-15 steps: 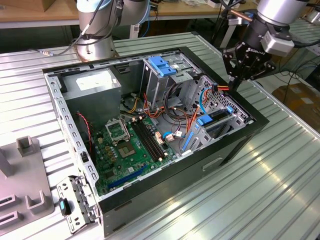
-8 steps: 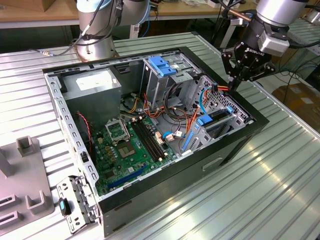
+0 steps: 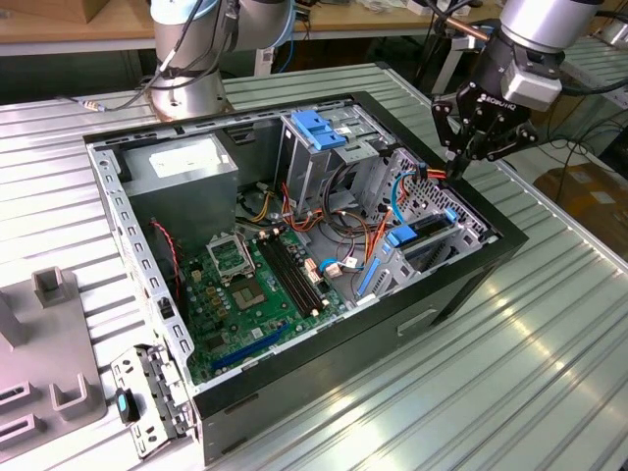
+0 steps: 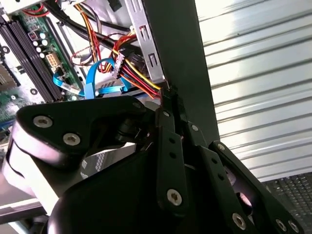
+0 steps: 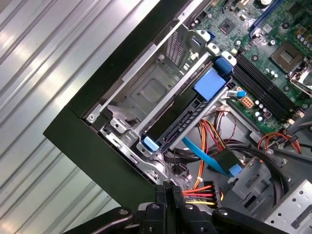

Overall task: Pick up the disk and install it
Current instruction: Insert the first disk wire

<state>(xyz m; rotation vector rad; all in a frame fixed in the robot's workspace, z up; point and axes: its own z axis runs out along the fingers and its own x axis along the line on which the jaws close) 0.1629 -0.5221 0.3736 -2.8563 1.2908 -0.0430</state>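
Ribbed metal bench (image 3: 549,324) under our open black computer case (image 3: 461,285) — blue-railed grey disk (image 5: 183,114) sits bayed, black gripper (image 3: 457,169) pinched on a power cable at its 12 o'clock.

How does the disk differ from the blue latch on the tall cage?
The disk lies low in the corner bay, near the shut gripper; the blue latch sits high atop the tall cage. The disk is long, mostly dark; the latch is a short blue block. Both carry blue plastic.
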